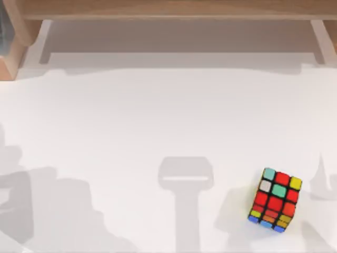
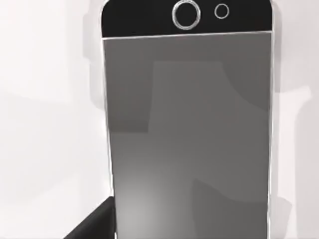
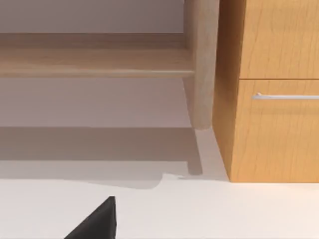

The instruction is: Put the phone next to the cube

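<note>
The phone (image 2: 189, 134) lies flat on the white table, close under the left wrist camera. It has a dark grey glossy screen, a silver rim and a black end band with a round home button (image 2: 186, 14). A black part of my left gripper (image 2: 94, 224) sits right beside one long edge of the phone. The cube (image 1: 275, 200) stands near the table's front right in the top view, with red, green, yellow and blue stickers on a black grid. A black tip of my right gripper (image 3: 97, 221) hangs over bare white table.
A wooden shelf (image 1: 168, 8) runs along the back of the table (image 1: 158, 116). A wooden cabinet (image 3: 274, 99) with a silver drawer handle (image 3: 286, 96) and a wooden post (image 3: 202, 64) stand ahead of the right wrist. Arm shadows fall on the front of the table.
</note>
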Available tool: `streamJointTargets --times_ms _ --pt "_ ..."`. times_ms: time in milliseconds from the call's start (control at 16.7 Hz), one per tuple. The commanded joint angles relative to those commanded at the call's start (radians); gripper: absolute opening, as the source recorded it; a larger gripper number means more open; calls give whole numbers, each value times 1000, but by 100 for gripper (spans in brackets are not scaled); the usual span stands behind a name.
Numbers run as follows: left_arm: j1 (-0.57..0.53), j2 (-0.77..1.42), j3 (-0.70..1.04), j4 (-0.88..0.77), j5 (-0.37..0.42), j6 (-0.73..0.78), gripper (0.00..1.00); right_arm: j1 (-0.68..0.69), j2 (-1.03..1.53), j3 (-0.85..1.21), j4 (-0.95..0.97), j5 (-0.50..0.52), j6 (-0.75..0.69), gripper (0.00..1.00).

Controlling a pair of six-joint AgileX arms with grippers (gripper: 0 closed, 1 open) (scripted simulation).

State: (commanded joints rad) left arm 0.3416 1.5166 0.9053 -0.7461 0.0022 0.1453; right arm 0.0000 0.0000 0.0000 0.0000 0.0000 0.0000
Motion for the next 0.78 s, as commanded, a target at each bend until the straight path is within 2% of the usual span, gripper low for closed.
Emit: streamJointTargets --times_ms 300,780 --pt "56 223 139 -115 -2 21 100 0 0 0 0 0 0 100" --pt "58 252 134 -105 -2 21 100 0 0 0 0 0 0 100"
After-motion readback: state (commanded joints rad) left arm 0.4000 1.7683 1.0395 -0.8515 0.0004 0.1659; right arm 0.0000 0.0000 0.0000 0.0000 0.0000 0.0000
